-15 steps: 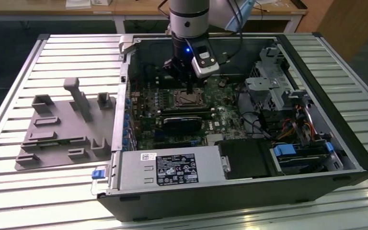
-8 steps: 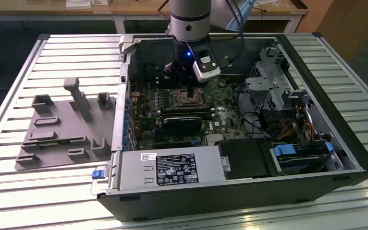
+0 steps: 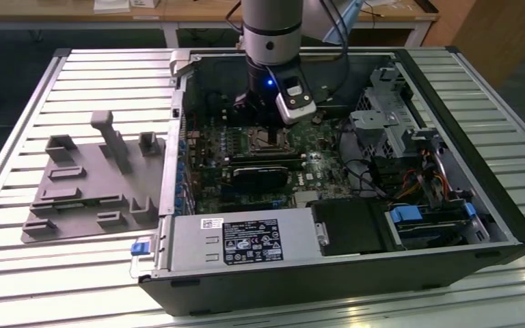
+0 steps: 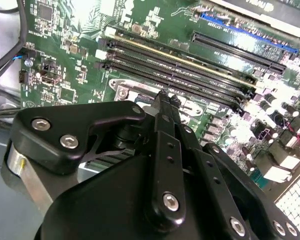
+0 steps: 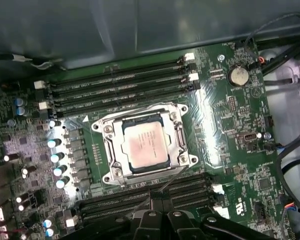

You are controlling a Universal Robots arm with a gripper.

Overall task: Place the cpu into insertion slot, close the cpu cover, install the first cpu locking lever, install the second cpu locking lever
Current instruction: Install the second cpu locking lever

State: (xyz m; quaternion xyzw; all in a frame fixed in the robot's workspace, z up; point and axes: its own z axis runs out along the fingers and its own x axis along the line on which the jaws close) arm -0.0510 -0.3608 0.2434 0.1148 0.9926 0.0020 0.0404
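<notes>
The cpu (image 5: 144,144) (pale silver face up) lies flat under the closed cpu cover (image 5: 181,135).

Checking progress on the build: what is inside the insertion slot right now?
In the first wrist view the cpu lies flat in the insertion slot, its pale metal face up, with the silvery cpu cover framing it. The contacts beneath the chip are covered.

One cpu (image 5: 144,145), one cpu cover (image 5: 182,136), perhaps eight memory slots (image 5: 121,86).
</notes>
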